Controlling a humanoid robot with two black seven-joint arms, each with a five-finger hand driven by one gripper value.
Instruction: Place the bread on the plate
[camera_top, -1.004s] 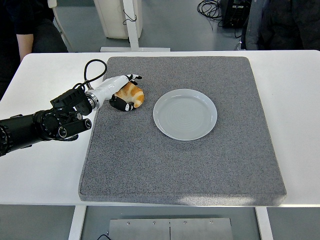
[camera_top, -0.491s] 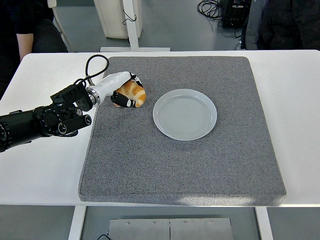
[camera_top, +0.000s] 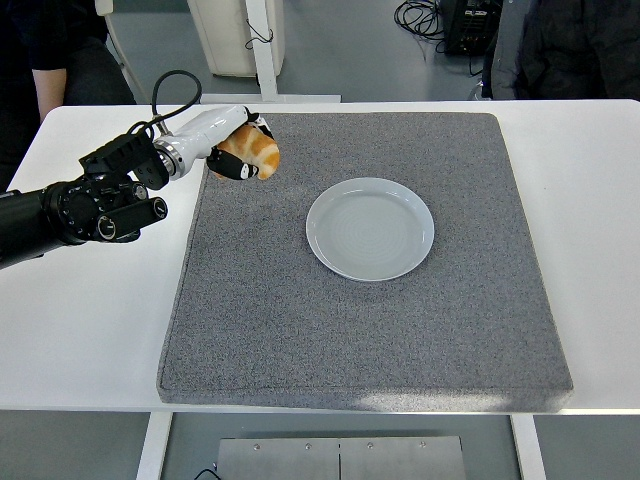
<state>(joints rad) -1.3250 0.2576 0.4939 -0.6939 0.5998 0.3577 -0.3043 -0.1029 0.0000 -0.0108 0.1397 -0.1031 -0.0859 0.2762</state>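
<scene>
A golden-brown piece of bread (camera_top: 256, 151) is held in my left hand (camera_top: 241, 152), whose black fingers are curled around it above the far left part of the grey mat (camera_top: 300, 330). The bread is lifted off the mat. My black left arm (camera_top: 80, 210) reaches in from the left edge. A pale grey plate (camera_top: 370, 228) lies on the mat's middle, to the right of and nearer than the bread, with nothing on it. My right arm does not show.
The mat covers most of the white table (camera_top: 90, 330). People in dark clothes stand beyond the table's far corners (camera_top: 50, 60). A white post base (camera_top: 262, 60) and cables lie on the floor behind.
My left hand closed on the bread and has raised it off the mat, moving it up and toward the far side. The plate has not moved.
</scene>
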